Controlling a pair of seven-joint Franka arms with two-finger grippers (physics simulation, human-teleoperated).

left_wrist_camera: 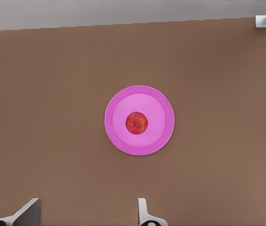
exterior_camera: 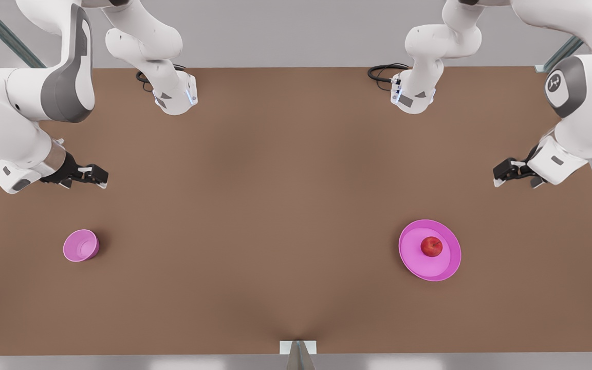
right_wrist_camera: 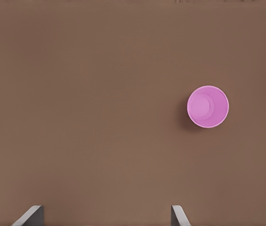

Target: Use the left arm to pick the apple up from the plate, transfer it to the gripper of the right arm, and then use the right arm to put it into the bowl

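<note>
Front view: apple (exterior_camera: 431, 246) sat mid-plate (exterior_camera: 412, 257), toward the table's (exterior_camera: 275, 205) near edge on the front view's right; bowl (exterior_camera: 80, 245) toward the near edge on the front view's left. Left gripper (exterior_camera: 499, 174) hung above the table near the plate side, right gripper (exterior_camera: 98, 177) near the bowl side. Left wrist view: fingers (left_wrist_camera: 144, 214) spread, empty, apple on plate beyond them. Right wrist view: fingers (right_wrist_camera: 180, 216) spread, empty, bowl upright.
</note>
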